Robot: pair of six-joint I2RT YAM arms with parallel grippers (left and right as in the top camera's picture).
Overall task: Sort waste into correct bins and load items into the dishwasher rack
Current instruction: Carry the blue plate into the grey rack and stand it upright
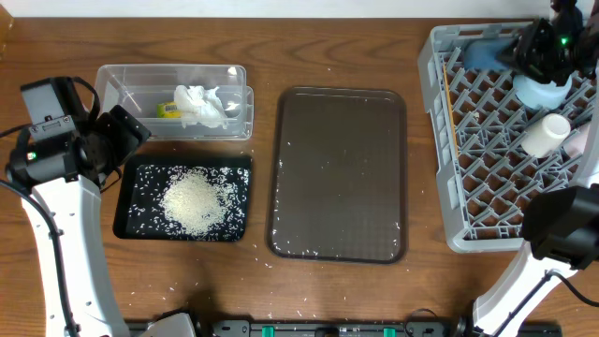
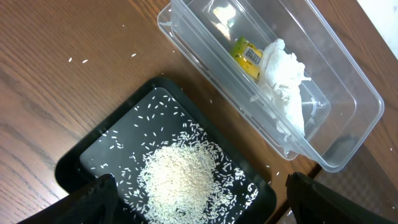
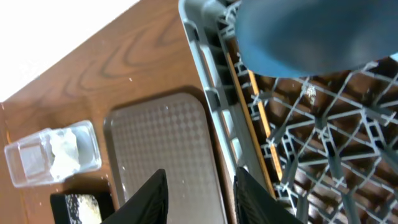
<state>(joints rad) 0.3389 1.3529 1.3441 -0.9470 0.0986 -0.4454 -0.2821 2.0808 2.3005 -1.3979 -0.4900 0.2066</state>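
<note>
Rice (image 1: 194,201) fills the black tray (image 1: 124,227); at its 12 o'clock the box (image 1: 126,94) holds napkin (image 1: 204,106) and wrapper (image 1: 167,109). Left gripper (image 2: 199,186) hangs by the tray's 10 o'clock corner, jaws apart. Right gripper (image 3: 199,177), also spread, hangs over the rack (image 1: 438,140), beside probably the plate (image 3: 298,37).

Clear rect. plastic box (image 1: 173,77), far left: crumpled white paper napkin (image 1: 201,106) + small yellow-green snack wrapper (image 1: 167,110) inside. Just beside it, shallow black rect. tray (image 1: 125,201) w/ heap of loose white rice grains (image 1: 195,203). Brown serving tray (image 1: 339,168) mid-table. Large grey plastic rack (image 1: 432,140), right: small white cup (image 1: 545,134), light-blue bowl (image 1: 541,92).
</note>
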